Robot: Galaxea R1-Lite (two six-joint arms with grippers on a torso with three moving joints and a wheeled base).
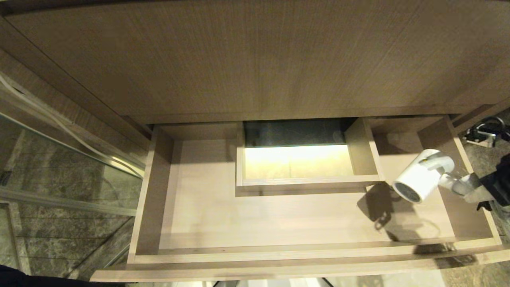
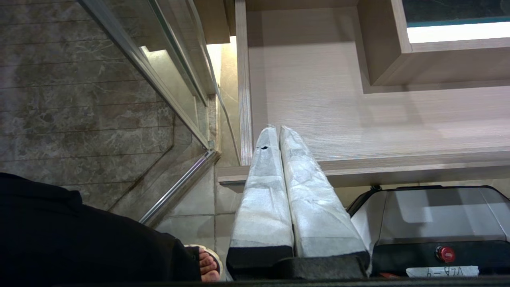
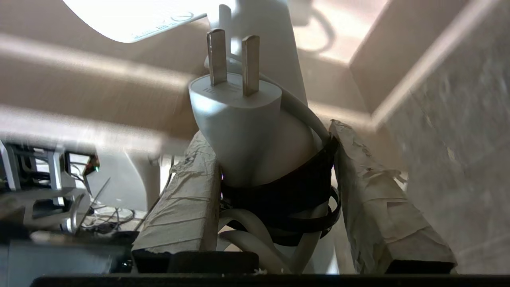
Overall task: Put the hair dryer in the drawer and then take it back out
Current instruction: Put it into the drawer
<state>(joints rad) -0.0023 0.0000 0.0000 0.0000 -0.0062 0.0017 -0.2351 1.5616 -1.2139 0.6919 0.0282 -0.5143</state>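
The wide wood-grain drawer [image 1: 239, 223] stands pulled out below the cabinet top. Over its right part hangs the white hair dryer [image 1: 420, 175], barrel slanting forward with the dark grille end toward the drawer's front; its shadow falls on the drawer floor. My right gripper [image 1: 464, 185] reaches in from the right edge and is shut on the dryer's handle. In the right wrist view its taped fingers [image 3: 187, 191] clamp the handle, the bundled grey cord and the two-pin plug [image 3: 239, 119] held by a black strap. My left gripper [image 2: 277, 129] is parked by the drawer's left front corner, shut and empty.
A boxed rectangular hole [image 1: 299, 159] sits in the drawer floor at the back middle. A glass panel with a metal rail [image 1: 79, 147] runs along the left. A person's sandalled foot [image 2: 207, 265] and dark clothing are near the left arm. My base [image 2: 438, 223] is under the drawer front.
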